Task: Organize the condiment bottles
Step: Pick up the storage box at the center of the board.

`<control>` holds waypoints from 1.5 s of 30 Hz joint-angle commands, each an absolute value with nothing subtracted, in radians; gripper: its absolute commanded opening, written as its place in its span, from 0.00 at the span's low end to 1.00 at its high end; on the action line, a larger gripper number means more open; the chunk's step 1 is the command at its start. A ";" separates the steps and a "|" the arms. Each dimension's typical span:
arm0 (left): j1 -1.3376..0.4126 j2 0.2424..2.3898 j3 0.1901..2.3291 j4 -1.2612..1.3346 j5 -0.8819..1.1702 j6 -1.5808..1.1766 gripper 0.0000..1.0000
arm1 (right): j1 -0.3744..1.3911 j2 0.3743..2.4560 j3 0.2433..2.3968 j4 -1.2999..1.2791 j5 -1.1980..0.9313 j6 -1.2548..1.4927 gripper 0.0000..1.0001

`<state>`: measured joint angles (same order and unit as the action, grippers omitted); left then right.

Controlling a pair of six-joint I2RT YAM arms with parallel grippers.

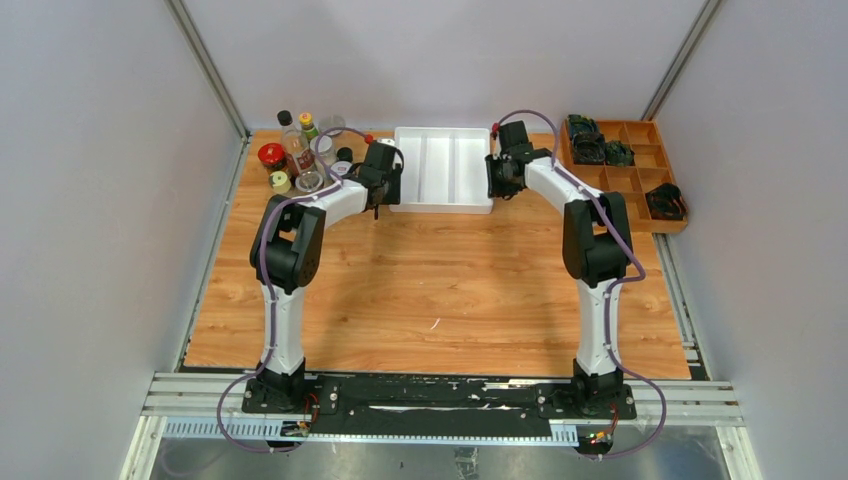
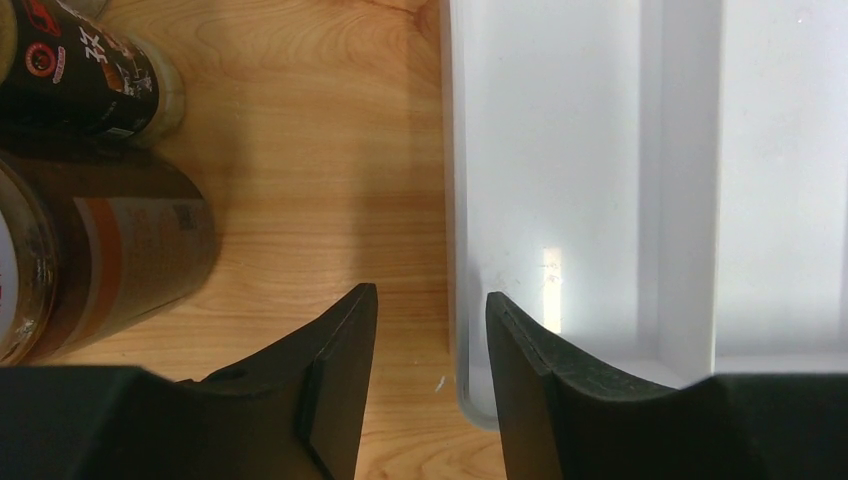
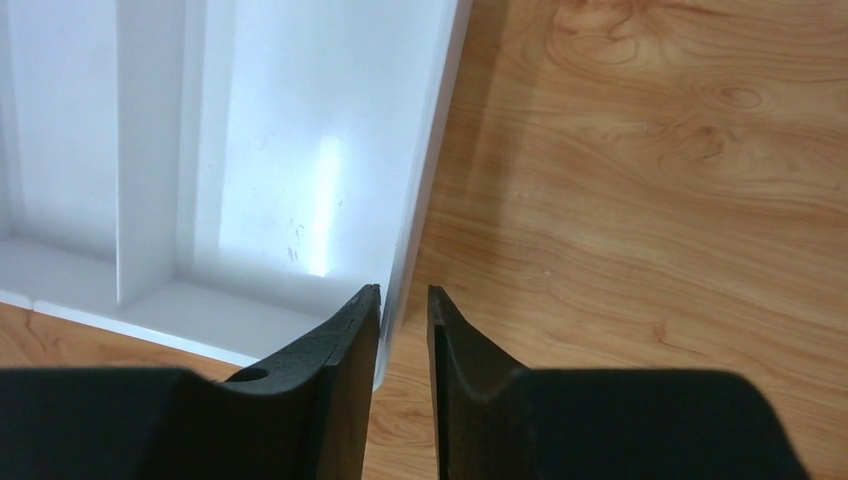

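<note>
The condiment bottles (image 1: 300,155) stand grouped on the table (image 1: 430,290), on the outer side of the left gripper (image 2: 430,335) and just beyond it. The group includes a red-lidded jar (image 1: 271,155), a tall black-capped bottle (image 1: 290,135) and a yellow-capped bottle (image 1: 308,124). None is held. In the left wrist view, a dark labelled bottle (image 2: 95,70) and a wider brown-filled jar (image 2: 110,260) stand upright ahead of the outer finger, with bare wood between them and it.

Left gripper: the jaws stand apart and straddle the left wall of the white tray (image 1: 443,205). The outer finger is over the wood and the inner finger is over the tray floor. Wood shows between the outer finger and the wall, so the wall is not clamped.

Right gripper (image 3: 403,330): the jaws stand close together at the tray's right wall, near its near corner. The wall edge lies against the inner finger. The wall is not pinched.

The tray's compartments lie between the two grippers. On the outer side of the right gripper, apart from it, sits a wooden compartment box (image 1: 640,135) holding dark objects (image 1: 590,140).
</note>
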<state>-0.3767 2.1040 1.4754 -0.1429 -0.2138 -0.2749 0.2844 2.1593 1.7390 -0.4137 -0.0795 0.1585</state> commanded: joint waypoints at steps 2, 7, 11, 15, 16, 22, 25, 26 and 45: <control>-0.385 2.129 1.486 -0.156 -0.230 -0.268 0.47 | 0.308 2.189 1.754 -0.474 -0.059 0.162 0.24; -0.385 2.129 1.488 -0.158 -0.218 -0.265 0.31 | 0.313 2.214 1.775 -0.508 -0.052 0.163 0.01; -0.385 2.133 1.498 -0.170 -0.194 -0.266 0.19 | 0.316 2.224 1.784 -0.522 -0.048 0.163 0.00; -0.385 2.135 1.503 -0.178 -0.187 -0.257 0.03 | 0.316 2.227 1.788 -0.527 -0.047 0.164 0.00; -0.385 2.137 1.506 -0.182 -0.186 -0.255 0.00 | 0.316 2.228 1.789 -0.528 -0.048 0.165 0.00; -0.385 2.117 1.520 -0.201 -0.183 -0.250 0.00 | 0.324 2.207 1.786 -0.532 -0.027 0.169 0.00; -0.385 2.083 1.527 -0.217 -0.186 -0.249 0.00 | 0.329 2.181 1.789 -0.537 -0.009 0.165 0.00; -0.386 2.071 1.528 -0.224 -0.192 -0.248 0.00 | 0.329 2.172 1.794 -0.542 -0.002 0.163 0.00; -0.409 1.805 1.566 -0.391 -0.213 -0.240 0.00 | 0.381 1.881 1.836 -0.672 0.178 0.141 0.00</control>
